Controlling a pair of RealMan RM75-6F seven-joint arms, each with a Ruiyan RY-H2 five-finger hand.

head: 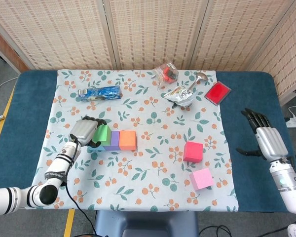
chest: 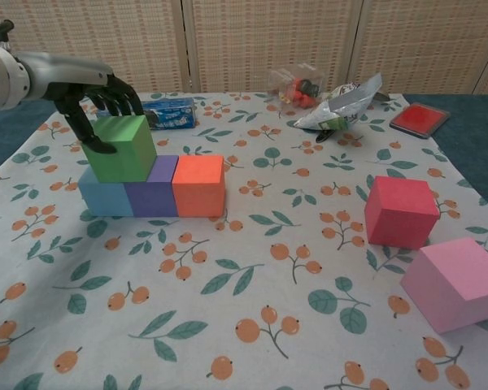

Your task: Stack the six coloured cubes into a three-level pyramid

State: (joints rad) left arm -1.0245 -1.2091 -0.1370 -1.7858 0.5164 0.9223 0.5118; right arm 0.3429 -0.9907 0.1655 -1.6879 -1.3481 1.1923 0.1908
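A blue cube (chest: 104,195), a purple cube (chest: 153,192) and an orange cube (chest: 199,185) stand in a touching row on the floral cloth. The green cube (chest: 120,149) sits on top, over the blue and purple ones. My left hand (chest: 93,97) grips it, fingers curled over its far top edge and thumb on its near face. A red cube (chest: 400,211) and a pink cube (chest: 459,283) lie apart at the right. In the head view my right hand (head: 266,138) hovers open over the bare blue table, right of the red cube (head: 193,151).
At the back of the cloth lie a blue snack packet (head: 99,92), a clear bag of small items (head: 166,73), a silver pouch (head: 180,95) with a spoon (head: 200,77), and a flat red box (head: 217,93). Wicker screens stand behind the table.
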